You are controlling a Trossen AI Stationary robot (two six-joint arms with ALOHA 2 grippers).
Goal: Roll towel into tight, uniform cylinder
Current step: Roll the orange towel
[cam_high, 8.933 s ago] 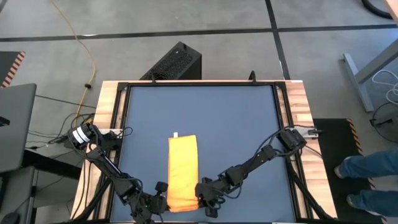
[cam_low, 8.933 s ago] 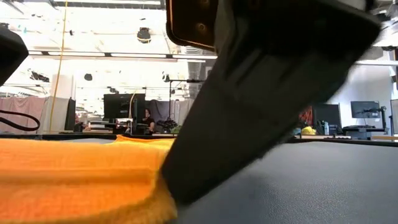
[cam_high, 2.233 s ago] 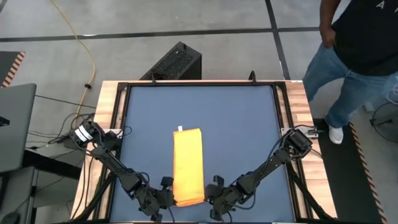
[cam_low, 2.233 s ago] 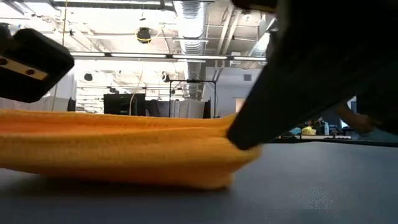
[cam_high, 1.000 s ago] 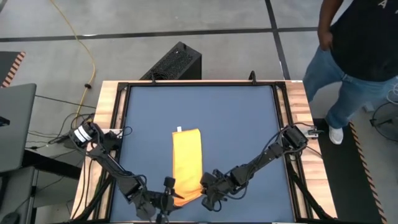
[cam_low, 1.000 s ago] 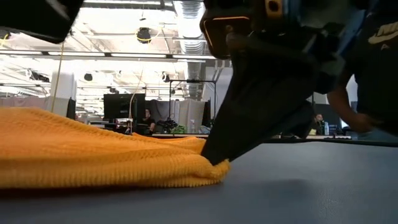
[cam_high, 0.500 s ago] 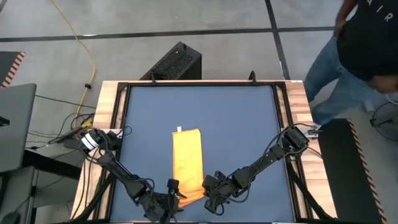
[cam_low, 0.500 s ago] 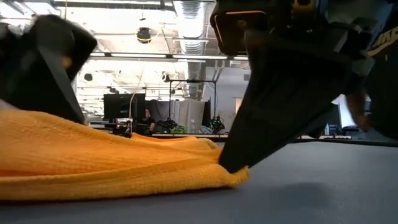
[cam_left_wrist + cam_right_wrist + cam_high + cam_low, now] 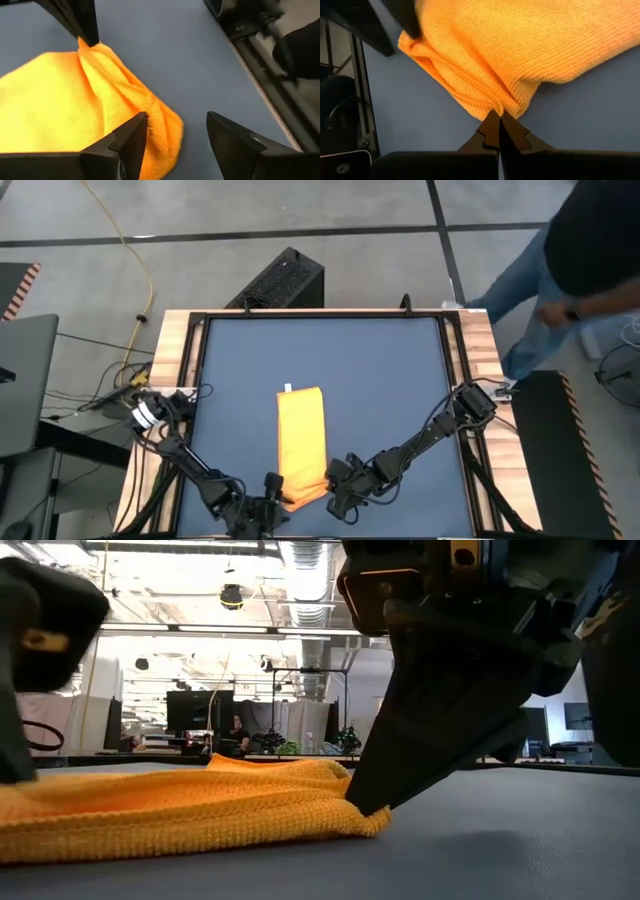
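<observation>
**Towel pinched at its near corner by the right gripper**

High view: the yellow towel is seen folded into a long narrow strip on the dark blue mat, with its small white tag at the far end. The near end is flanked by the left gripper and the right gripper. A person is seen beyond the table's far right corner.

Low view: the towel is shown lying low on the mat, its corner met by a dark gripper finger.

Left wrist view: the left gripper is held with its fingers spread apart around the towel's rounded corner, which is not seen to be clamped.

Right wrist view: the right gripper is pressed together on a puckered corner of the towel.
</observation>
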